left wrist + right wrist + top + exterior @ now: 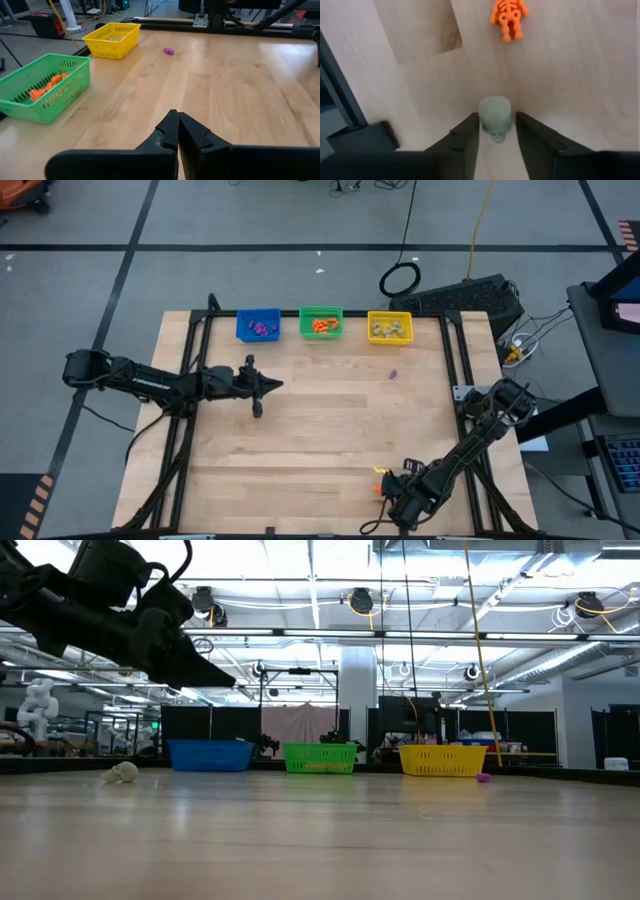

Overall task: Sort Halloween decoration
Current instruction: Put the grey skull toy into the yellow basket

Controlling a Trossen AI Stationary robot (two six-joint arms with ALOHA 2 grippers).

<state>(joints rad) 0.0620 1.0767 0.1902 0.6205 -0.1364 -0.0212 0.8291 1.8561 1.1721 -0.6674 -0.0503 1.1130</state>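
A pale grey-green skull trinket (495, 107) lies on the table near its front right corner. My right gripper (497, 131) points down over it, one finger on each side and the gap barely wider than the skull. An orange skeleton trinket (508, 17) lies just beyond the skull, also seen in the high view (380, 473). A purple trinket (393, 374) lies alone at the far right. My left gripper (272, 386) hovers shut over the table's left middle, holding nothing. My right gripper stands over the skull from above, its fingertips (470, 131) close against the skull's two sides (482, 117). I cannot tell whether they touch it. The skull rests on the table.
Along the far edge stand a blue bin (258, 325) with purple trinkets, a green bin (321, 322) with orange ones and a yellow bin (389, 327) with pale ones. A pale trinket (122, 772) lies on the table at the left in the low view. Black frame rails border the table.
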